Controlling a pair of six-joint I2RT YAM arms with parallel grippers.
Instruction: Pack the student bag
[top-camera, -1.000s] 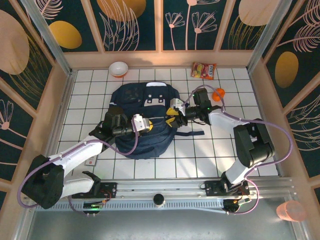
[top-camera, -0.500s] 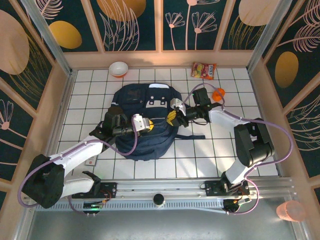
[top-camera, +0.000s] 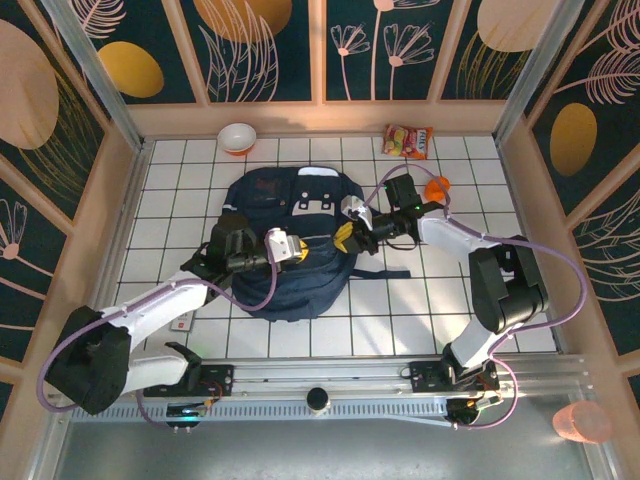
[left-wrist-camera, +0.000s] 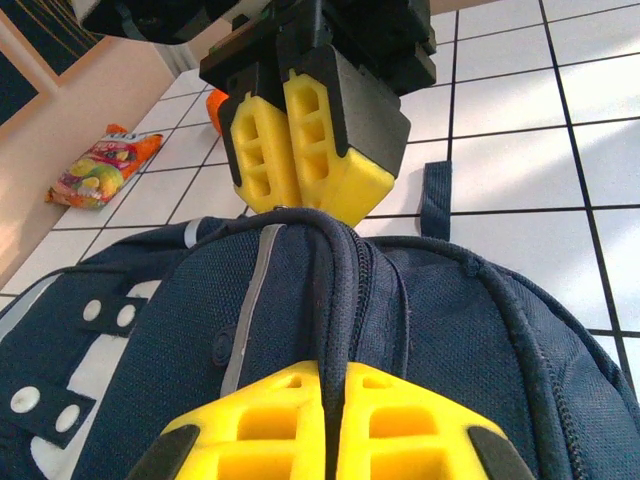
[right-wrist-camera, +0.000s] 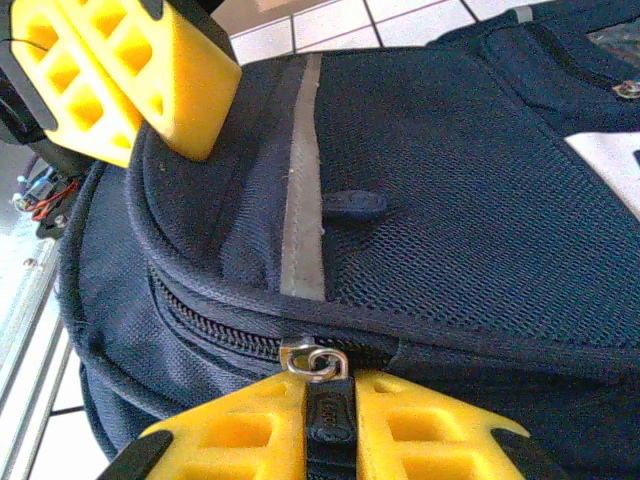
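- Student bag (top-camera: 290, 292) lies flat in the middle of the tiled table (top-camera: 400, 312) in the overhead view, and both arms reach onto its upper half.
- Same view: the left gripper (top-camera: 292, 247) sits on top of the bag, and the right gripper (top-camera: 343, 237) is at the bag's right edge, near it.
- Also overhead: a bowl (top-camera: 238, 137) at the far edge looks empty. A snack packet (top-camera: 408, 140) and a small orange item (top-camera: 437, 187) lie on the tiles beyond the bag, neither packed yet.
- Left wrist view: the left fingers are pressed together with the zip ridge running in between them, so they appear to nip the bag's seam. Opposite, the right fingers are almost closed at the far end of that ridge.
- Right wrist view: the right fingers pinch the dark zip pull (right-wrist-camera: 328, 408), which hangs from the metal slider (right-wrist-camera: 313, 360).
- The zip looks closed wherever it shows, so nothing of the bag's inside can be seen.
- Judgement: the step in hand is opening the zip.
- To do it well, the right arm should draw the pull along the curve of the zip line, low and parallel to the fabric, not upward.
- The left pinch should hold the seam taut against that pull, so the slider does not bunch the cloth.
- The tab is small and could slip from the pads.
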